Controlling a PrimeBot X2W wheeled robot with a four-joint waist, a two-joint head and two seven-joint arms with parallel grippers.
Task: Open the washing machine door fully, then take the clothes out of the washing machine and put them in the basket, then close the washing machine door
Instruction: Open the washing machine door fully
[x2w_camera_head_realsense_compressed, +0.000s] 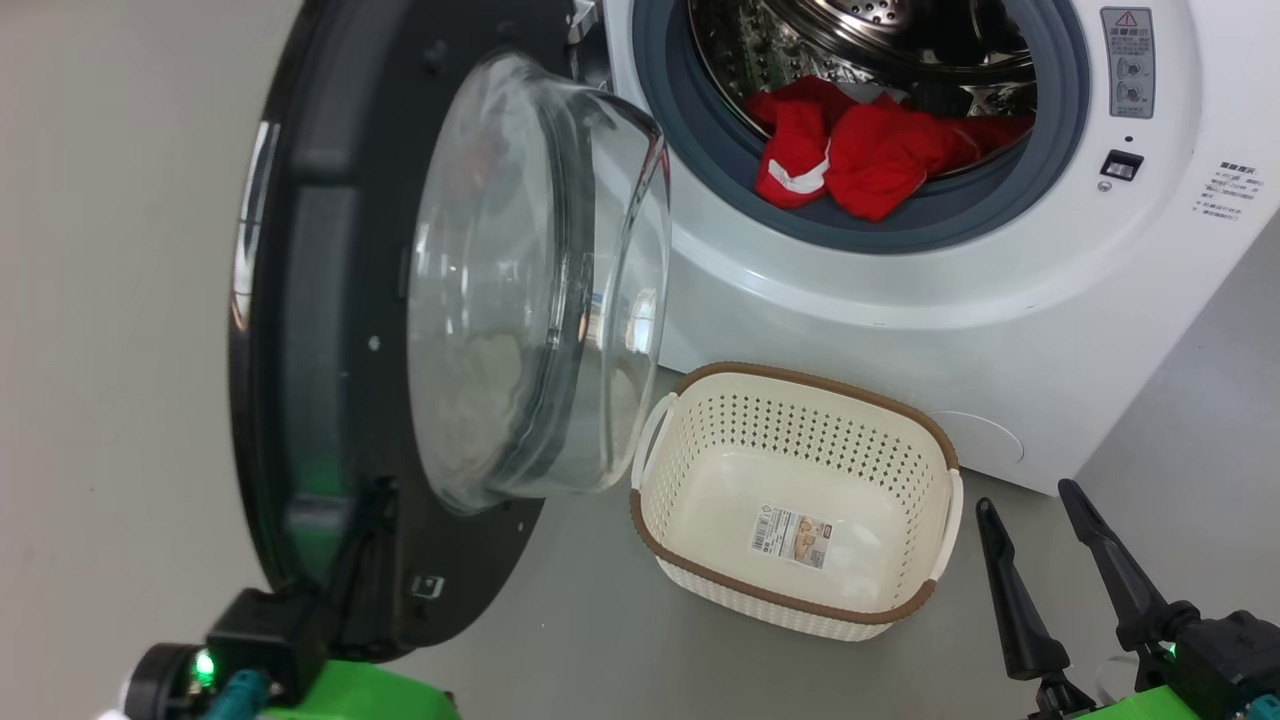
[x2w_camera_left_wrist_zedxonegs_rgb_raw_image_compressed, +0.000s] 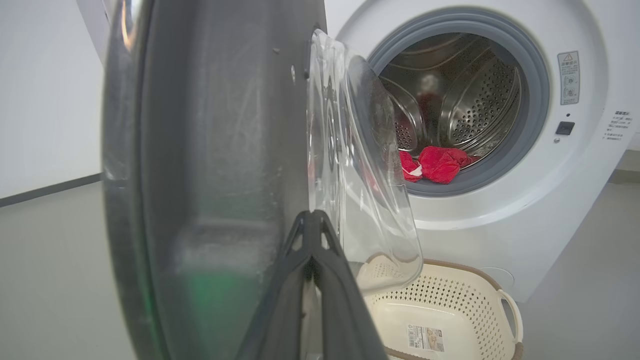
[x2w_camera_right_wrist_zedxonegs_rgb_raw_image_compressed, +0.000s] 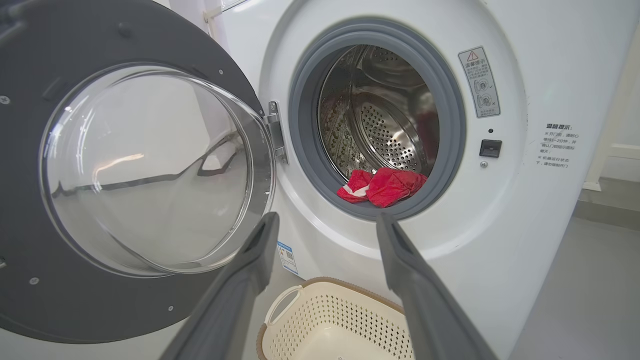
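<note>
Progress is judged to stand at the end of the first step. Nearest to the robot, the left gripper (x2w_camera_left_wrist_zedxonegs_rgb_raw_image_compressed: 312, 220) is seen with its two dark fingers pressed together and nothing between them. Their tips are laid close against the inner face of the washing machine door (x2w_camera_head_realsense_compressed: 300, 300) near its lower rim; actual contact cannot be confirmed. The right gripper (x2w_camera_head_realsense_compressed: 1027, 497) is held low at the right above the floor (x2w_camera_head_realsense_compressed: 600, 620), its fingers spread wide and empty, and is aimed toward the machine's opening.

The door is swung well away from the opening, with its glass bowl window (x2w_camera_head_realsense_compressed: 520, 300) bulging toward the basket (x2w_camera_head_realsense_compressed: 800, 430). Whether the hinge (x2w_camera_right_wrist_zedxonegs_rgb_raw_image_compressed: 275, 130) is at its limit cannot be told, so the opening step is taken as done or very nearly done.

Just beyond, the basket is set on the floor in front of the washing machine (x2w_camera_head_realsense_compressed: 900, 330), beside the door's lower edge and apart from both grippers. Nothing but a label sticker (x2w_camera_head_realsense_compressed: 793, 535) is seen in it, so no garment has been transferred.

Farthest back, the clothes (x2w_camera_head_realsense_compressed: 870, 150) are heaped in red at the front of the steel drum (x2w_camera_head_realsense_compressed: 880, 30), partly draped over the grey gasket (x2w_camera_head_realsense_compressed: 700, 170). Two steps are left: the clothes are to be lifted out and put in the basket, and the door is to be shut afterwards. The right gripper is judged the better placed for the reach.
</note>
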